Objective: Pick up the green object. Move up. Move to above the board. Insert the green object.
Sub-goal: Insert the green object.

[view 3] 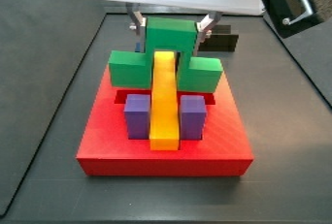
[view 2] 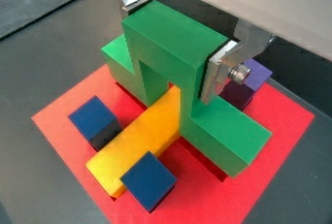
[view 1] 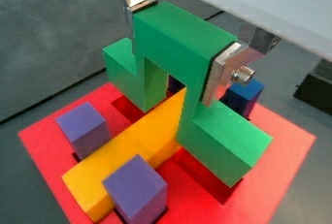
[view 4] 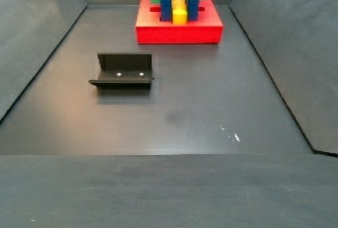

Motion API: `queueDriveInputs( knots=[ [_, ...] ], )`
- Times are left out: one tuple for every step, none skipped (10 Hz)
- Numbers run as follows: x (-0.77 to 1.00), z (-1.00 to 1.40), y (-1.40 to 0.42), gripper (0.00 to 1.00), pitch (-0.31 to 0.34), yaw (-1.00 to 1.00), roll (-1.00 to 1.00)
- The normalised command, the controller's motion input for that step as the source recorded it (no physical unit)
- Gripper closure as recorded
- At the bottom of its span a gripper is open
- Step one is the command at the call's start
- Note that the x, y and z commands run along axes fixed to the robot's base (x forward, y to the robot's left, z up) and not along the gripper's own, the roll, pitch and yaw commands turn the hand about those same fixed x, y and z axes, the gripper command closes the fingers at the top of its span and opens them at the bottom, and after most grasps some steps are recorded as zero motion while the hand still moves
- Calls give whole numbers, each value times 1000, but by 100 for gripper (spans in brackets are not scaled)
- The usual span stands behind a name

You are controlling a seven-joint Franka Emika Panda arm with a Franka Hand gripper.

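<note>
The green object [view 1: 223,139] is held upright just above the red board [view 1: 46,136], its arch straddling the long yellow bar [view 1: 130,152]. Its side cubes hang just above the board on either side of the bar. My gripper [view 1: 182,36] is shut on the raised centre cube, one silver finger on each side face; it shows the same way in both wrist views [view 2: 176,39]. In a side view the gripper [view 3: 170,24] grips the top of the green object [view 3: 126,70] over the middle of the board [view 3: 162,155].
Purple blocks [view 3: 136,114] [view 3: 193,114] sit on either side of the yellow bar [view 3: 163,102]. A small dark box [view 3: 223,42] lies behind the board. The fixture [view 4: 123,71] stands on the dark floor, well away from the board [view 4: 179,32].
</note>
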Motion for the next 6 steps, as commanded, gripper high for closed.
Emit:
queueDriveInputs(
  knots=[
    [0,0,-57,100,16,0,0],
    [20,0,-77,100,0,0,17],
    [100,-123,-103,100,0,0,20],
    [157,-217,-97,100,3,0,20],
    [149,-300,-46,100,4,0,27],
    [134,-351,0,100,0,0,60]
  ],
)
